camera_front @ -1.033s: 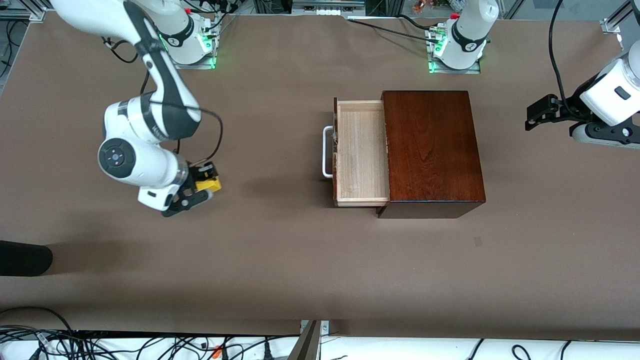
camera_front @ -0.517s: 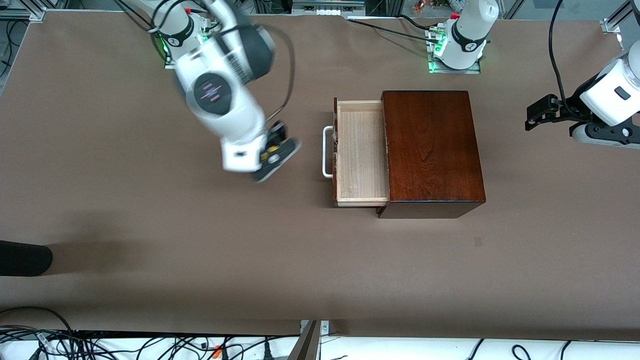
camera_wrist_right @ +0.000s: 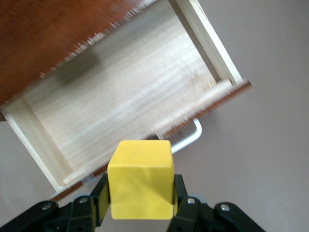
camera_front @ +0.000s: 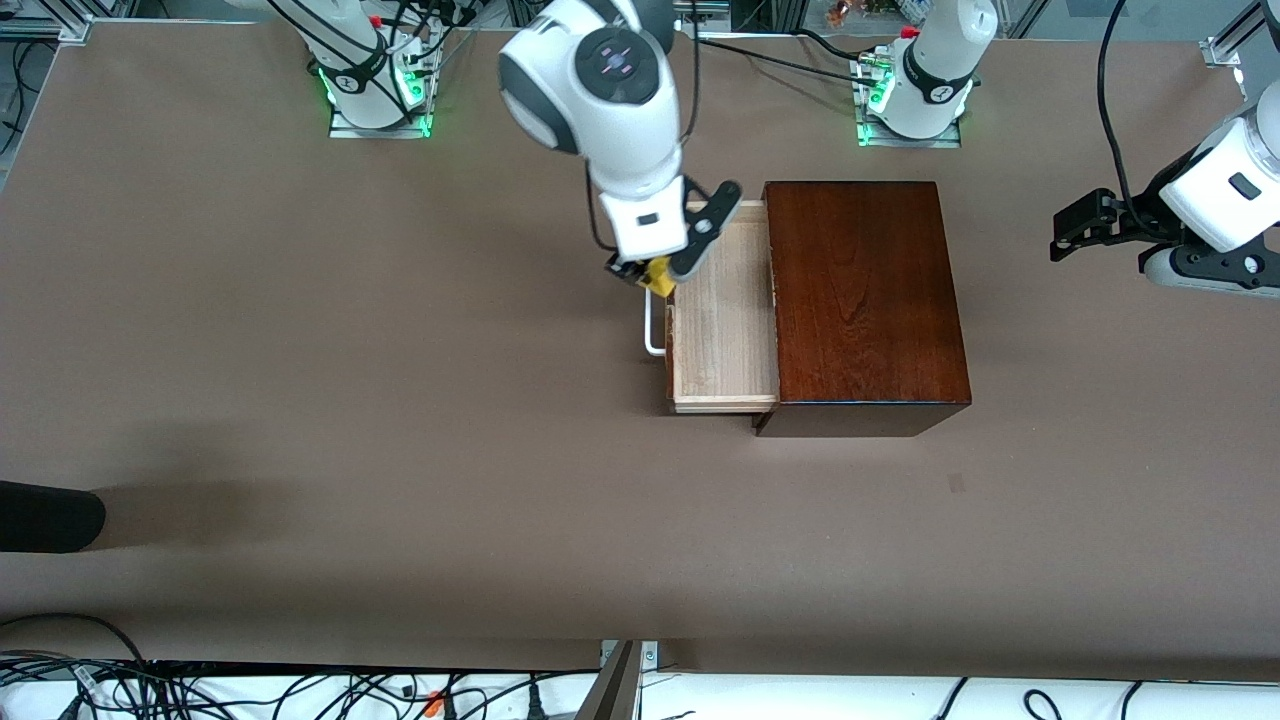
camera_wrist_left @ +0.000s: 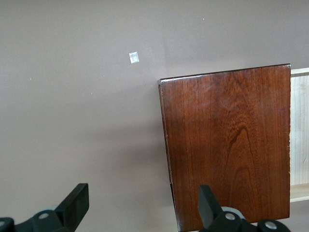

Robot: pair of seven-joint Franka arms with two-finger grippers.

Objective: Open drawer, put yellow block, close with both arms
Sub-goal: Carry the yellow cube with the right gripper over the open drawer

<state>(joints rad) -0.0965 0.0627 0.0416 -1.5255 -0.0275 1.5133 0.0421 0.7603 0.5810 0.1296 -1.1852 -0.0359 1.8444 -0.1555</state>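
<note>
Right gripper [camera_front: 655, 272] clamps the yellow block [camera_front: 658, 276] in the air over the front edge of the pulled-out drawer [camera_front: 722, 330]. Left gripper [camera_front: 1072, 228] waits with jaws wide near the table's left-arm end, clear of the box [camera_front: 860, 300].

Brown table [camera_front: 400, 500] under dark wooden box [camera_front: 865, 300], pale drawer [camera_front: 725, 340] out.

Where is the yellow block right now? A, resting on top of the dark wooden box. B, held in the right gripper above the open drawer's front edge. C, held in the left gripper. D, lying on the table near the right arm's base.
B: the right gripper is shut on the yellow block, over the front of the open drawer.
</note>
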